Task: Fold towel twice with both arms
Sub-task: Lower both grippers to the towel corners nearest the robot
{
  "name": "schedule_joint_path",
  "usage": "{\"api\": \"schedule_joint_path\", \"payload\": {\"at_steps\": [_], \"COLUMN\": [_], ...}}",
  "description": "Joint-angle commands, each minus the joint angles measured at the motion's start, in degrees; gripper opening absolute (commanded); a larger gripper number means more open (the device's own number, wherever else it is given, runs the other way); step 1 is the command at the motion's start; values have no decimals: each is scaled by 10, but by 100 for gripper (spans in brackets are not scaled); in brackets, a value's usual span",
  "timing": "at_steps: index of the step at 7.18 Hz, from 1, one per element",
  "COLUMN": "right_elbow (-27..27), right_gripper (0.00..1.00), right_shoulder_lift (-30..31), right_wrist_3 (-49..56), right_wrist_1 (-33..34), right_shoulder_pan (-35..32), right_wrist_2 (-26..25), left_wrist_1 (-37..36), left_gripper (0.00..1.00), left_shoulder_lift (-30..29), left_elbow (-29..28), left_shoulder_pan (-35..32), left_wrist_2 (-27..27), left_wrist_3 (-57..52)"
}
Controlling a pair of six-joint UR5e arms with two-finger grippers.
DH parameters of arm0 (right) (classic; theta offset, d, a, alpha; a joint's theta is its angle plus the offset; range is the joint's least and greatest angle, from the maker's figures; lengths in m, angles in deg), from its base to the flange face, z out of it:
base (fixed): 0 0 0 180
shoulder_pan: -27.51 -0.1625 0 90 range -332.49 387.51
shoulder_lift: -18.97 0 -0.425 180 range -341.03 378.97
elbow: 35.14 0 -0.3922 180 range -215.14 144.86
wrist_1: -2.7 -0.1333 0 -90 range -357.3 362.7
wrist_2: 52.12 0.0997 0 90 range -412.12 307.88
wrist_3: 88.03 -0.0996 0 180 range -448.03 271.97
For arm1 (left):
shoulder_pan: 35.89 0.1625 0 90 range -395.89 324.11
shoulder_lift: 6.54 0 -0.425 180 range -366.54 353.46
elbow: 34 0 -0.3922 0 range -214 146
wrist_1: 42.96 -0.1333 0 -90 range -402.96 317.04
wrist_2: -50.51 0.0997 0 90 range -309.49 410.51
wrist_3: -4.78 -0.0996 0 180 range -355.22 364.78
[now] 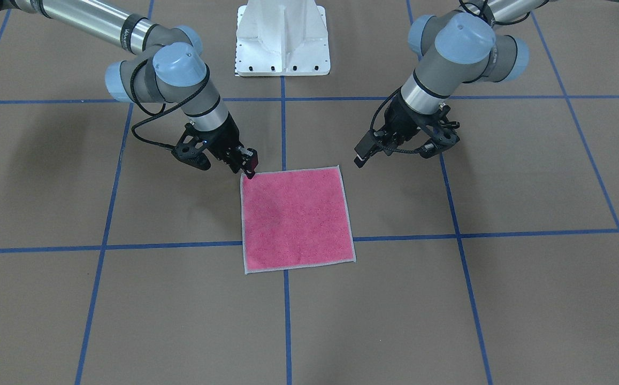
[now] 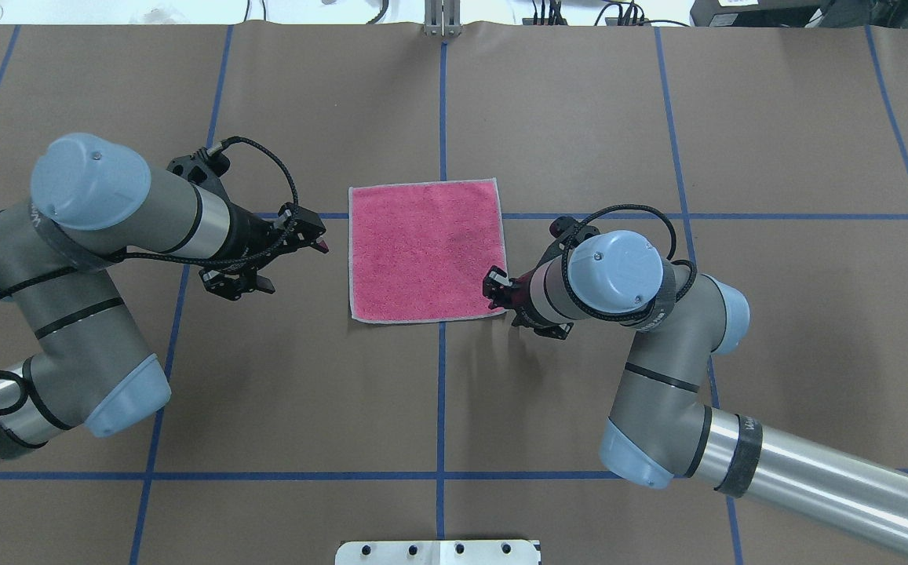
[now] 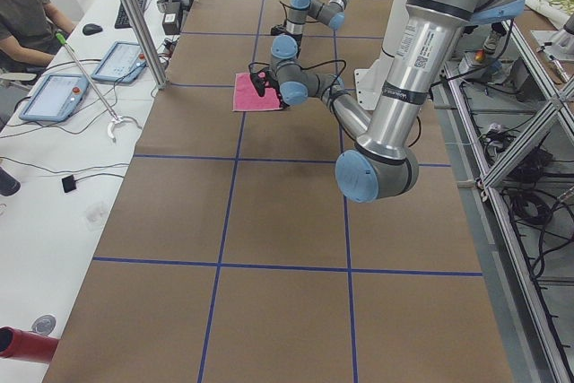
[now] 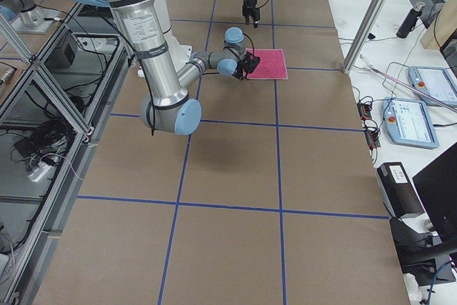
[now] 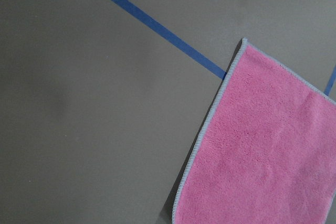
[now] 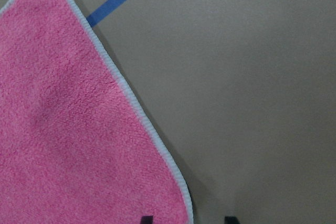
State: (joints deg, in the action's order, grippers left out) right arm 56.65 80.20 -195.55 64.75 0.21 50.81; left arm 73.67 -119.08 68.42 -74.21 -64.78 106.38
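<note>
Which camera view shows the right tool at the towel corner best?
The exterior front-facing view: the right tool stands unblocked at a corner of the towel. Overhead, its wrist partly hides it; the side views show it tiny; its wrist camera shows only fingertips.

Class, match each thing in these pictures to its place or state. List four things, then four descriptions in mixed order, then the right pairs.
1 towel
2 right gripper
3 left gripper
4 white base

A beside the towel, apart from it
B between the two arms, away from the towel
C flat, pink side up
D at a towel corner

Pairs: 1-C, 2-D, 3-A, 4-B
</note>
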Motion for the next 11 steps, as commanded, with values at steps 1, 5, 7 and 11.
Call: {"api": "schedule_joint_path", "payload": {"at_steps": [1,5,7,11], "right_elbow": [1,6,6,8], "right_gripper": [36,33,32,0], "right_shoulder_lift": [0,0,0,0], "right_wrist_3": [-1,-1,-1,-1], "right_wrist_1": [0,17,18,17], "right_shoulder_pan": [1,1,1,3], "right_wrist_2": [0,-11,-11,-15], "left_wrist_1": [0,0,0,1], "left_gripper": [99,99,99,99], "left_shoulder_lift": [1,1,1,3], "left_elbow": [0,0,0,1], "left_shoulder_pan": [0,0,0,0], "left_wrist_2": [1,1,1,1], "left_wrist_3": [0,0,0,0]}}
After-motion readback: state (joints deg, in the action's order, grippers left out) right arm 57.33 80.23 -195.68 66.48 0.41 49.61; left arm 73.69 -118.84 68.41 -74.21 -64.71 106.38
